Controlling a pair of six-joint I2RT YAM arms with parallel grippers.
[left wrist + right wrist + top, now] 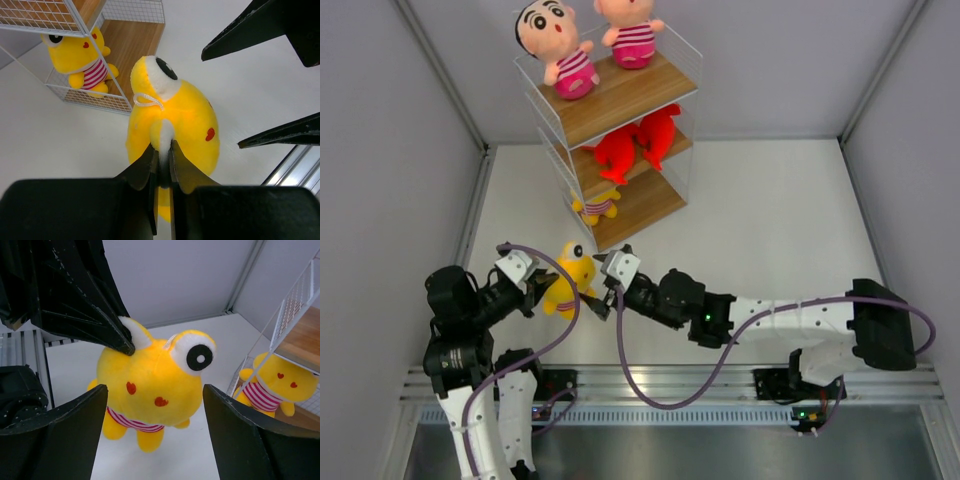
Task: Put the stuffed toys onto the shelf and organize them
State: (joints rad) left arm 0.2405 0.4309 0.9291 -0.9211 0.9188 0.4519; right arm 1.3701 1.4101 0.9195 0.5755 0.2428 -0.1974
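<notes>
The shelf [620,97] stands at the back. Two boy dolls [558,45] sit on its top board, two red sharks [638,140] on the middle board, and one yellow figure [596,205] on the bottom board. My left gripper [542,290] is shut on a white eye bump at the back of the second yellow figure [570,280] and holds it in front of the shelf. In the left wrist view the gripper [164,146] pinches that toy [185,120]. My right gripper [155,390] is open, one finger on each side of the toy [155,375], not touching it.
Grey walls close in the white table on the left, right and back. The shelf's bottom board [140,37] has bare wood beside the seated yellow figure [82,55], which also shows in the right wrist view [272,382]. The two arms nearly meet at the table's front left.
</notes>
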